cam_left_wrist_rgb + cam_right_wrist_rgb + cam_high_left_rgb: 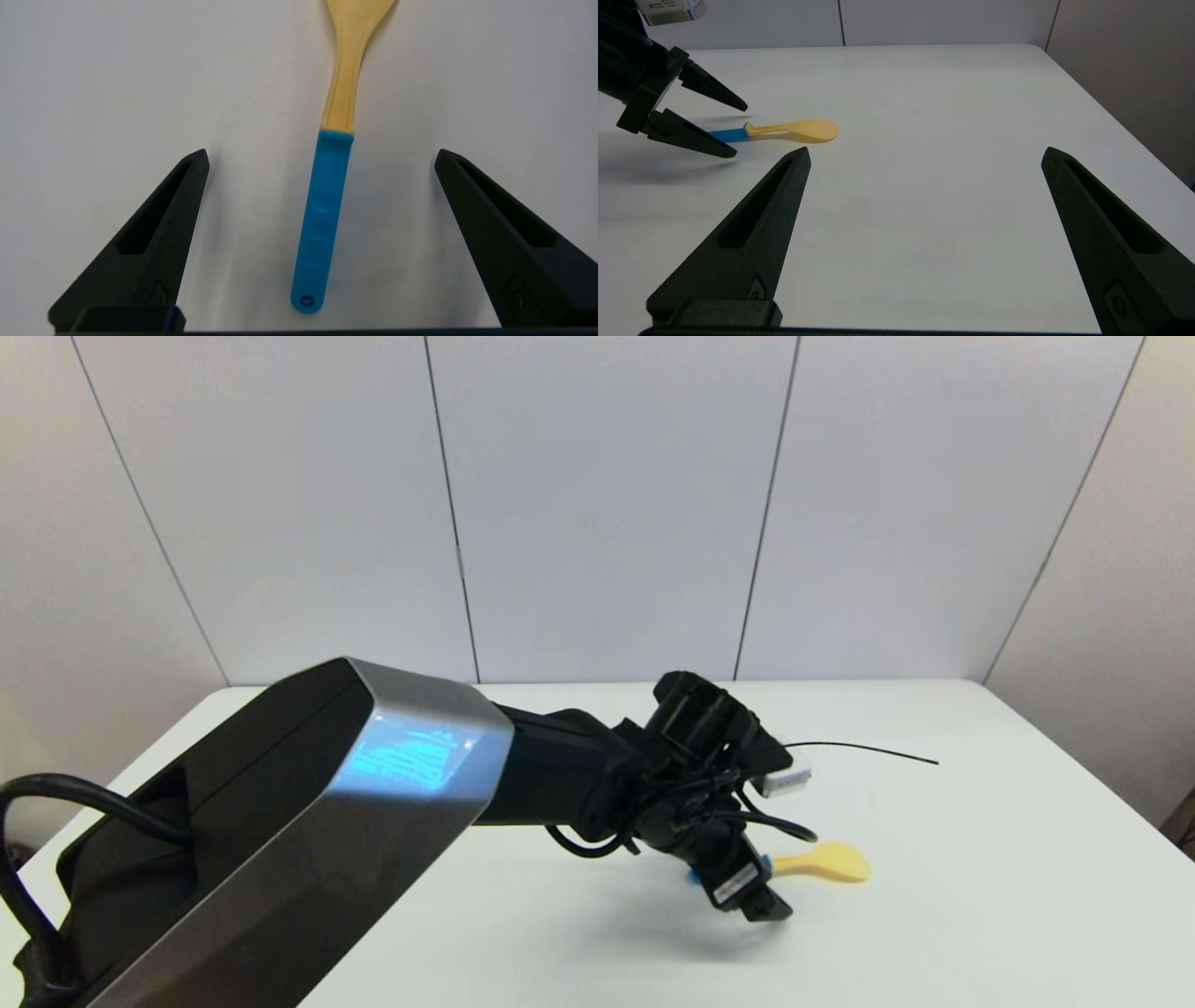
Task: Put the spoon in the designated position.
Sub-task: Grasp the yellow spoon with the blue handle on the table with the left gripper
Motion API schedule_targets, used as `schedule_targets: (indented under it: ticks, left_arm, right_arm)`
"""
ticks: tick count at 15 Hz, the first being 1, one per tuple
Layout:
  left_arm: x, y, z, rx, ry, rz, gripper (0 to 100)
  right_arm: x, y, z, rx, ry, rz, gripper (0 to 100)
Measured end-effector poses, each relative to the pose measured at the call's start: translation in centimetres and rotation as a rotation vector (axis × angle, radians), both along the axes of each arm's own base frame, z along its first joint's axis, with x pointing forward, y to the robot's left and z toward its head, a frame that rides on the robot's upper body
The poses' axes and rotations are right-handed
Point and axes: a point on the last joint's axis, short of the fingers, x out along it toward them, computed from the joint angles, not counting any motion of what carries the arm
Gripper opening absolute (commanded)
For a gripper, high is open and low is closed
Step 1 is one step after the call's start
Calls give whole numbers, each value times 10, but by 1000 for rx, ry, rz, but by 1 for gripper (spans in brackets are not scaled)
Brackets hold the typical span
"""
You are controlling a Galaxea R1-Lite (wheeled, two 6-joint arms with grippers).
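Observation:
The spoon (322,219) lies flat on the white table (980,859), with a pale yellow bowl (831,863) and a blue handle. My left gripper (322,154) is open and low over it, one finger on each side of the blue handle with a clear gap to both. From the right wrist view, the left gripper (738,130) straddles the handle end of the spoon (803,129). My right gripper (927,151) is open and empty, hovering apart from the spoon. Nothing marks the designated position on the table.
A thin black cable (868,751) sticks out in the air from my left gripper. My left arm (308,821) stretches across the table's left and middle. White wall panels (597,504) stand behind the far edge, and the table's right edge (1111,116) is near.

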Motion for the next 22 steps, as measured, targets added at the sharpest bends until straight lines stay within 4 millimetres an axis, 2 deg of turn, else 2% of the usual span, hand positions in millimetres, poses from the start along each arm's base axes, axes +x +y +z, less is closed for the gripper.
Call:
schedule_targets:
  ticks: [11, 12, 22]
  left_arm:
    - [0, -11, -8, -3, -2, -15, 100]
    - [0, -11, -9, -2, -1, -15, 0]
    - [0, -12, -7, -4, -2, -12, 0]
  right_arm:
    - [0, 0, 0, 0, 0, 0, 100]
    - [0, 0, 0, 0, 0, 0, 100]
    - [0, 0, 0, 0, 0, 1, 100]
